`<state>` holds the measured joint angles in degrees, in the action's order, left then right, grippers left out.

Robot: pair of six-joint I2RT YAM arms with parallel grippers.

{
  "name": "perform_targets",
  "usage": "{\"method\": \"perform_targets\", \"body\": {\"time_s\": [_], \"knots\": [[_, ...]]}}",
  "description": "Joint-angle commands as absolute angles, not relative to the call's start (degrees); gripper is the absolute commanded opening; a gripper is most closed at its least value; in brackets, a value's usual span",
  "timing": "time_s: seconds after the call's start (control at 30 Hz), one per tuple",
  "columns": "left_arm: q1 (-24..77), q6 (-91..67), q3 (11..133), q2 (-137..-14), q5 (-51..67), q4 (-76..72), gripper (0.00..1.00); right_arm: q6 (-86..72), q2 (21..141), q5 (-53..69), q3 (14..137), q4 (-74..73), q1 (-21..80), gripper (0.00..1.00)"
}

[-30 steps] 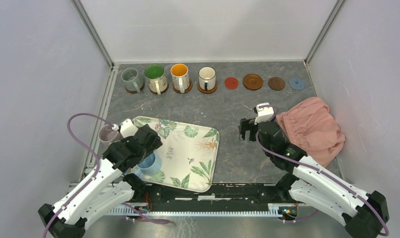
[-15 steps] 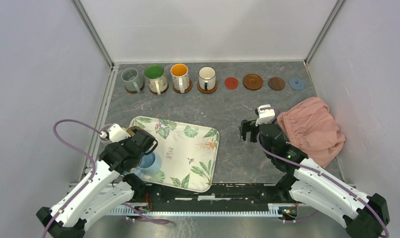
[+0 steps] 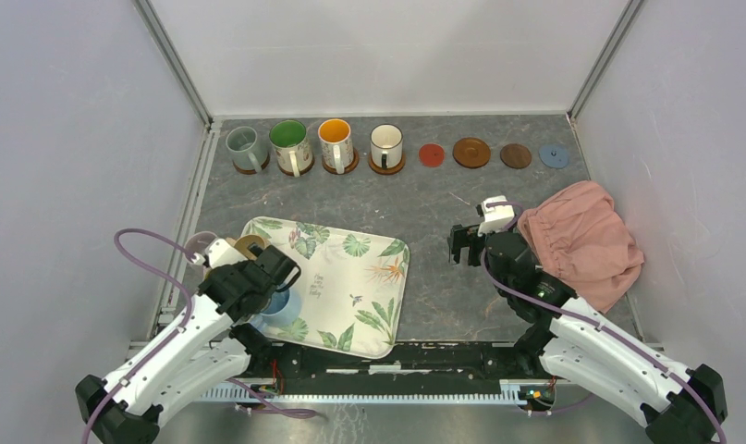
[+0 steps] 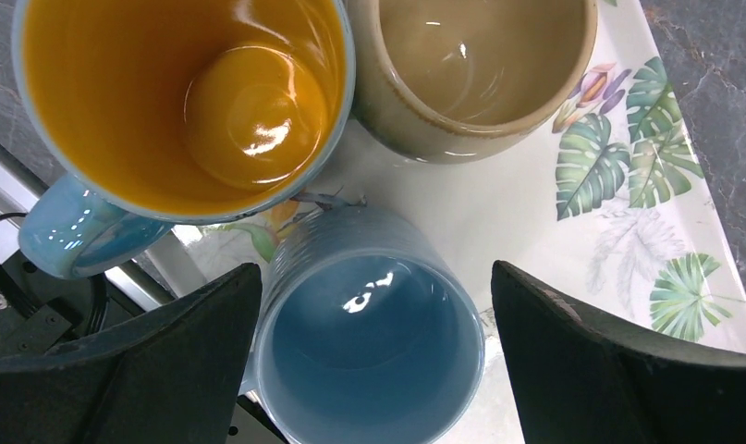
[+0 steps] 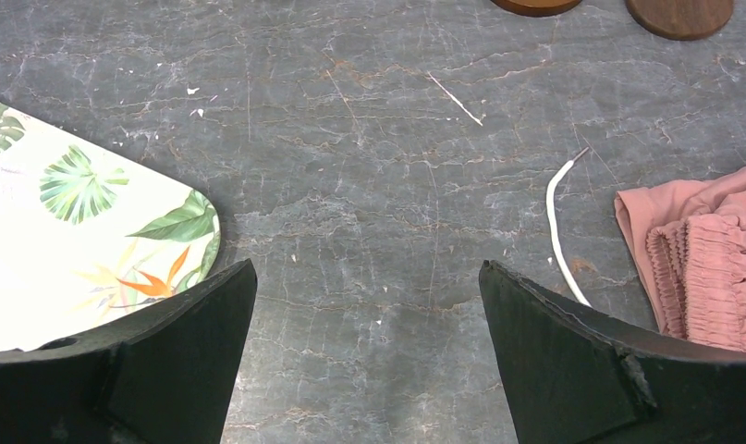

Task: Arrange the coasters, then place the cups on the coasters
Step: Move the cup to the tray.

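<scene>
Where blue cup (image 4: 369, 356) stands, two mugs (image 4: 480, 83) crowd.

The left arm (image 3: 179, 338) and the right arm (image 3: 609, 356) are built of white shell links joined by black joints, and each ends in a black wrist block just behind its gripper. A mauve cable (image 3: 152, 234) loops out from behind the left gripper (image 3: 269, 289), a matching one trails back from the right gripper (image 3: 459, 242), and each wrist carries a small white camera box (image 3: 495, 211) behind the gripper. The fingers (image 4: 147, 370) are broad, matt black wedges with faintly scuffed, greyish edges.
</scene>
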<state>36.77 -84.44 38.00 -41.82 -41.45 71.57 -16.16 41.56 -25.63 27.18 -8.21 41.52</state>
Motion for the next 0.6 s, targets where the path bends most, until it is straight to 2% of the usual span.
{"method": "perform_targets", "body": {"time_s": [0.0, 0.57], "knots": [[36.7, -87.7, 36.7, -42.0, -41.0, 67.9, 1.00, -15.2, 40.5, -26.2, 26.7, -6.7, 41.4, 0.98], [37.7, -74.1, 40.3, -50.3, -28.6, 49.5, 1.00, -15.5, 39.8, -27.6, 27.2, -7.7, 41.5, 0.98]]}}
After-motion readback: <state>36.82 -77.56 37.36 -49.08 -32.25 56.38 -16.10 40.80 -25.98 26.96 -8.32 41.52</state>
